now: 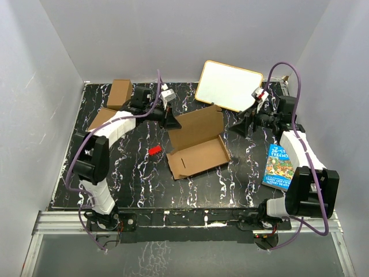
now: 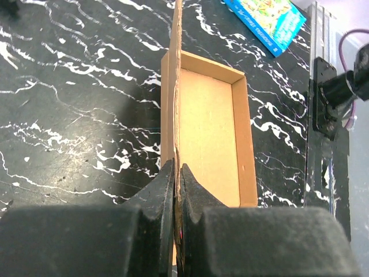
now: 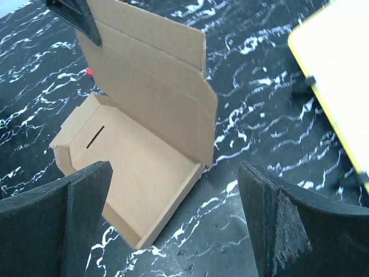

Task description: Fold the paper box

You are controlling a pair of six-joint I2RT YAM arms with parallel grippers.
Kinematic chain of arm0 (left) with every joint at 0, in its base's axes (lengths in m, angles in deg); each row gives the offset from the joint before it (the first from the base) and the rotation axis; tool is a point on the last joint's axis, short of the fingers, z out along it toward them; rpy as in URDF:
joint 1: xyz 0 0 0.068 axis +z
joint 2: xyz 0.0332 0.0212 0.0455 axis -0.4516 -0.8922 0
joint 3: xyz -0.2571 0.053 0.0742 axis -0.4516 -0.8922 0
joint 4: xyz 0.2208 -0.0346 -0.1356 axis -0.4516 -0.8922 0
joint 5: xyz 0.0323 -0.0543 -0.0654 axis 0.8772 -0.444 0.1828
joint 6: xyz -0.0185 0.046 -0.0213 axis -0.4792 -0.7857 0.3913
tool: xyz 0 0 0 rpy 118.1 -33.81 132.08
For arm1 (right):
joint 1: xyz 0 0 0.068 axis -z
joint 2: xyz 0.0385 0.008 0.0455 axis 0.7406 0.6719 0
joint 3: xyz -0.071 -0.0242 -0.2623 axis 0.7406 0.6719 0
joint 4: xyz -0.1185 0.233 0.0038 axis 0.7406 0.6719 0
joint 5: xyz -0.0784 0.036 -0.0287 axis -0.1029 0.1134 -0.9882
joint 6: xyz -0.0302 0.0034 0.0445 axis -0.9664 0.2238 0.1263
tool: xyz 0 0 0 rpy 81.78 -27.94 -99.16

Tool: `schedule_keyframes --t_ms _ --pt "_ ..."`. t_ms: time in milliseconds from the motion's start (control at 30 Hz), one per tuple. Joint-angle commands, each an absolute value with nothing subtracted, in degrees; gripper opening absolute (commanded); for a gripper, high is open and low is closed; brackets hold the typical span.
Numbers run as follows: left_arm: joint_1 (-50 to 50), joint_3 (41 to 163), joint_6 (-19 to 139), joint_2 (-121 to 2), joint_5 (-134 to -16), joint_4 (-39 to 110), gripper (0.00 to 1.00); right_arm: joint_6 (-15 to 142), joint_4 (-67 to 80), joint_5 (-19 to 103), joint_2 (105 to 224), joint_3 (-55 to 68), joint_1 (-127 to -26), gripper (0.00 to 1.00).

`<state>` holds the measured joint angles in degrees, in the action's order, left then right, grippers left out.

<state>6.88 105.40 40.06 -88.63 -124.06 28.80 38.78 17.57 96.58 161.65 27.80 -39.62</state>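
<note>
We see left gripper (image 2: 177,176) pinching top edge of upright lid (image 3: 155,86) of paper box (image 2: 207,133); right gripper (image 3: 179,231) gaping wide, holding nothing, facing lid; open tabletop (image 3: 248,75) alongside.

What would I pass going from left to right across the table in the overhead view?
Pair of plain brown cardboard cartons → small red object → open brown cardboard mailer box → blue illustrated book. The white rectangular board with an orange rim is left out, since it overlaps the box's span.
</note>
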Motion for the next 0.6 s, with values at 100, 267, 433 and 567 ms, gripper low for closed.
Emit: schedule_keyframes --t_ms 100,267,433,567 --pt "6.81 101.38 27.63 -76.48 -130.41 29.05 0.0 33.13 12.3 109.91 161.48 24.87 -39.65 0.99" --pt "6.63 100.19 26.7 -73.53 -130.08 28.46 0.0 11.96 35.26 109.79 164.53 16.55 -39.69 0.99" --pt "6.02 100.24 26.66 -72.45 -129.9 27.42 0.0 8.08 36.32 109.97 163.44 18.26 -40.43 0.99" --pt "4.87 100.98 25.84 -72.51 -129.3 25.62 0.0 3.86 39.25 109.14 163.88 17.85 -42.68 0.99"
